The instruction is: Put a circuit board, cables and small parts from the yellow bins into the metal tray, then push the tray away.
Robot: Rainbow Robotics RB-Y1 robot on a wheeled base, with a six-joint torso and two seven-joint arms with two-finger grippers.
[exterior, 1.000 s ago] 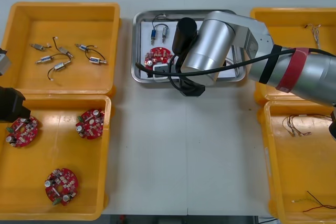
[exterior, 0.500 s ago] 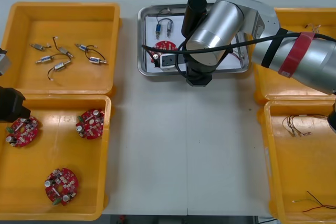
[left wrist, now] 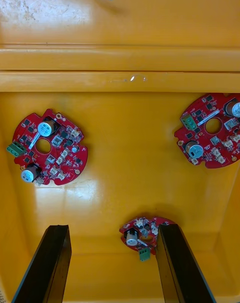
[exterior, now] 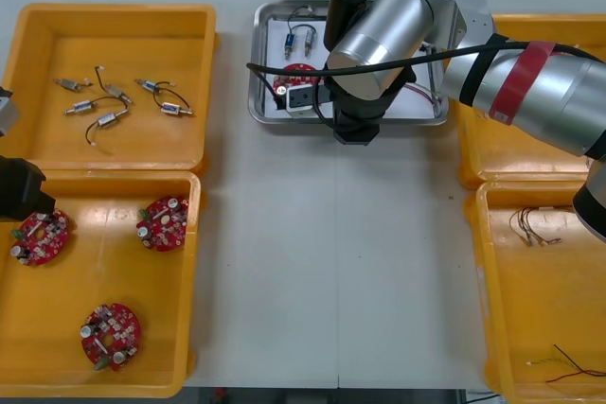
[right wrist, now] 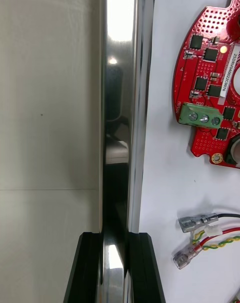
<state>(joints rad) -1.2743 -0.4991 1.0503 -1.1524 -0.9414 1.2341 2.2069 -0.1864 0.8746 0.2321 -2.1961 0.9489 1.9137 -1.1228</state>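
**Two black fingers (right wrist: 90, 270) pinch the metal tray (right wrist: 120, 108) at its rim**

Right gripper (right wrist: 116, 269): closed on the tray's near rim. One finger stands outside the wall and one inside, with the polished steel lip between them. From the front, the right gripper (exterior: 357, 130) sits about midway along the tray's near edge. Its silver arm (exterior: 530, 92), which carries a red band, crosses the tray's right corner.

Tray position: the metal tray (exterior: 258, 63) lies close to the far edge of the tabletop (exterior: 312, 262), at the centre, between the two far yellow bins (exterior: 57, 134). The walls are mirror-bright and the floor is flat white.

Tray contents:
- The circuit board (right wrist: 210, 83) is round, red and glossy, with black chips and a green screw block. It lies on the white floor just inside the gripped rim, ahead of the inner finger.
- The red and yellow cable (right wrist: 220, 238) is twisted and ends in crimped metal terminals. It lies just beside the inner finger, with a black cable (right wrist: 232, 215) next to it.
- Small metal parts (exterior: 297, 42) sit in the tray's far left corner.

Left gripper (left wrist: 112, 265): open, fingers well apart. It hovers over the near-left yellow bin (left wrist: 120, 153), which has a glossy, scuffed plastic floor. From the front, the left gripper (exterior: 19, 191) is at the tabletop's left edge. Three more circuit boards (exterior: 161, 222) lie in that bin.
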